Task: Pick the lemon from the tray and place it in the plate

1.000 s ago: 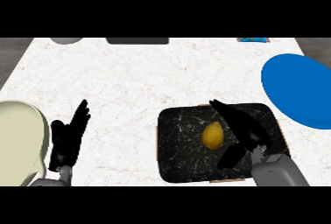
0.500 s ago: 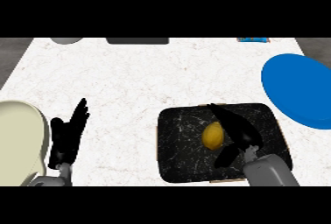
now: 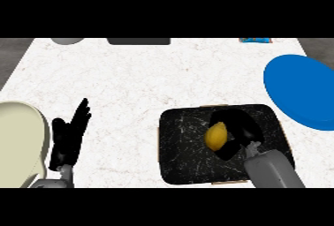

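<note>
A yellow lemon (image 3: 216,135) lies in the middle of the black marbled tray (image 3: 186,154) at the lower right. My right hand (image 3: 240,130) comes in from below, its fingers curled over the lemon's top and right side. The blue plate (image 3: 301,90) sits at the right edge, beyond the tray. My left hand (image 3: 70,137) rests open at the lower left, fingers pointing up, apart from the tray.
A cream plate (image 3: 20,141) lies at the left edge beside my left hand. Along the counter's far edge are a grey round object (image 3: 68,41), a dark flat object (image 3: 139,41) and a small blue item (image 3: 255,40).
My right hand has shifted left and its fingers have curled in round the lemon. The lemon stays on the tray and the left hand has not moved.
</note>
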Available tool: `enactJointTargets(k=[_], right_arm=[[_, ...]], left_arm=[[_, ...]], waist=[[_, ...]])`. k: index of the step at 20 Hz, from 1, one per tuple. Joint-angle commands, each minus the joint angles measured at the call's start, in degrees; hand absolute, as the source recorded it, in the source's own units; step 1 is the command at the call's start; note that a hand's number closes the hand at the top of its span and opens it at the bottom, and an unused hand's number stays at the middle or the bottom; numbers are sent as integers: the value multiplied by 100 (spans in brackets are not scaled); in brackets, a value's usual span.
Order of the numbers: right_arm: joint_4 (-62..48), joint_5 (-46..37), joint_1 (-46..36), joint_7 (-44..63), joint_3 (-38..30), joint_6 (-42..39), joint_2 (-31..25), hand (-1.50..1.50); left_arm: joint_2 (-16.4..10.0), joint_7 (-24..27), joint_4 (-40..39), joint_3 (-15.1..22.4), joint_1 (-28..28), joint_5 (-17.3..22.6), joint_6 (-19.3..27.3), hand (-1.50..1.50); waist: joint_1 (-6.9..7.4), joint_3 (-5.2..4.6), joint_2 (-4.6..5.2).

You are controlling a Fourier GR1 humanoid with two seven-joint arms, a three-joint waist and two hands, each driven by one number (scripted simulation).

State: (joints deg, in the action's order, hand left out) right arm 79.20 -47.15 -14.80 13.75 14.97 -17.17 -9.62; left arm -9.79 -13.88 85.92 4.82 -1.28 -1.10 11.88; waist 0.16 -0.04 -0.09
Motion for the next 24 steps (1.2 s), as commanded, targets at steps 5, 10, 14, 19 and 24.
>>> enactJointTargets(k=[5,10,14,19,24], right_arm=[[467,-597,95,143,-343,851,-197,150],[-1023,-247,-662,-1570,-1256,1178,-1108,150],[-1450,-267,-1325,-1846,-1508,1439,-1147,150],[-465,148,-1277,-1556,-2073,1708,-1161,150],[-452,126,-1250,-1446,-2683,2285,-1433,150]], left_arm=[[-12,81,-87,-143,7,104,-251,0],[133,184,-194,-101,-6,-98,-71,0],[150,287,-365,-186,-66,-100,-110,0],[58,194,-92,-189,142,-114,-159,0],[197,116,-306,-205,-145,-73,-172,0]], waist=[[-30,4,0],[42,10,37],[31,6,24],[-25,4,-9],[-27,5,13]])
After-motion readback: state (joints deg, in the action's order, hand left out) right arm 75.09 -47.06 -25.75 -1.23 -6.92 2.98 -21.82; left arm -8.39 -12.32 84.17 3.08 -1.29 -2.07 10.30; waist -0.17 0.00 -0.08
